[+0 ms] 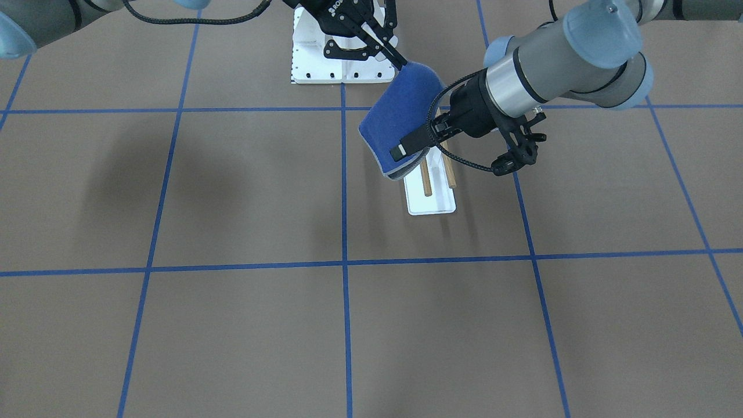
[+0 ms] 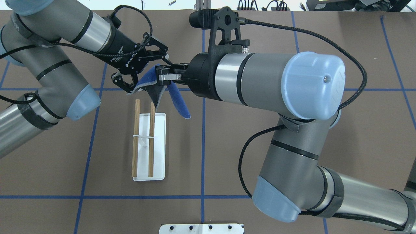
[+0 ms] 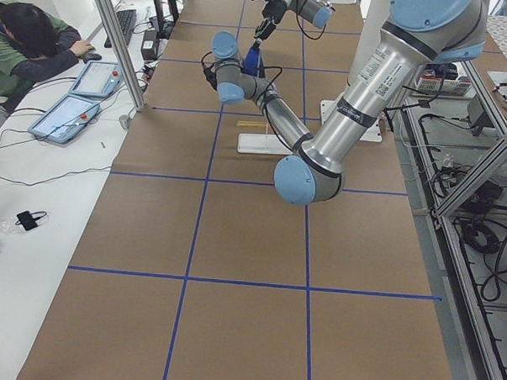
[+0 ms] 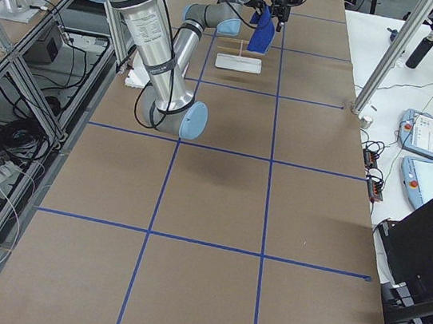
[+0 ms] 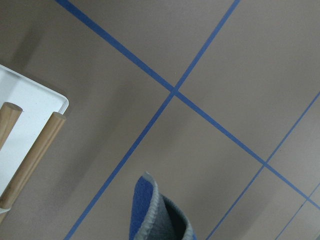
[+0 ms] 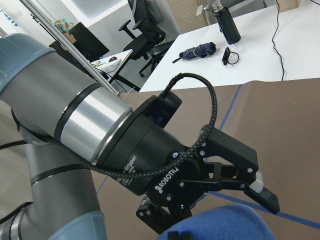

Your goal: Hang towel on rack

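The blue towel [image 1: 400, 113] with a grey underside hangs in the air between both grippers, over the end of the rack [image 1: 430, 200] farthest from the robot. I cannot tell whether it touches the rods. My right gripper [image 1: 400, 61] is shut on its upper corner. My left gripper [image 1: 403, 150] is open at its lower edge. In the overhead view the towel [image 2: 178, 104] droops just beyond the two wooden rods [image 2: 151, 139] and the white base [image 2: 160, 146]; the right gripper [image 2: 164, 77] and left gripper [image 2: 144, 78] are close together. The left wrist view shows the towel [image 5: 150, 210] and the rod ends [image 5: 35, 145].
The white bolted pedestal plate [image 1: 307, 61] lies at the robot's side of the table, and also shows in the overhead view [image 2: 201, 228]. Blue tape lines grid the brown table. An operator [image 3: 33, 37] sits by tablets [image 3: 67, 114] at a side desk.
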{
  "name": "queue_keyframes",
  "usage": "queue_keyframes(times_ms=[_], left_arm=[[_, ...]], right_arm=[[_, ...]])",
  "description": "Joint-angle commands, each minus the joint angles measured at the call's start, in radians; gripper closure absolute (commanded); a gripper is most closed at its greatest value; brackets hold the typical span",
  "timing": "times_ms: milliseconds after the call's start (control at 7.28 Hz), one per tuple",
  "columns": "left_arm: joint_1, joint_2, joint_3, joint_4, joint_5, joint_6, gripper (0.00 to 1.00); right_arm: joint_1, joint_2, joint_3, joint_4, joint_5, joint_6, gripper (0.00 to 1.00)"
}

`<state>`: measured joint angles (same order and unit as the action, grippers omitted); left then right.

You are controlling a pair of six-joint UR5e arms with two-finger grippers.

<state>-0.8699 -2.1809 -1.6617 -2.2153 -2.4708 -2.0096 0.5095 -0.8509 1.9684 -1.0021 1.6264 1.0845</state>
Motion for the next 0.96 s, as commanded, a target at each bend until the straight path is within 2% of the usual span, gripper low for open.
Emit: queue_keyframes(times_ms=[0,137,550,687,824], left_arm=[[0.006,0.004,0.003,-0.059,0.001,-0.001,0.66],[0.006,0.007,0.005,-0.07,0.001,-0.001,1.0],[0.005,0.013,0.007,-0.072,0.024,0.0,1.0],[0.005,0.013,0.004,-0.072,0.026,-0.001,1.0],[0.005,0.013,0.0,-0.072,0.026,-0.001,1.0]], right_arm=[[0.0,-0.008,0.001,0.0,-0.008,-0.001,1.0],[-0.002,-0.019,0.004,0.0,-0.008,-0.001,1.0],[-0.02,-0.055,0.032,0.003,-0.007,-0.001,1.0],[-0.046,-0.086,0.064,0.002,0.0,-0.001,0.82],[-0.051,-0.108,0.076,-0.013,-0.002,0.003,0.02]])
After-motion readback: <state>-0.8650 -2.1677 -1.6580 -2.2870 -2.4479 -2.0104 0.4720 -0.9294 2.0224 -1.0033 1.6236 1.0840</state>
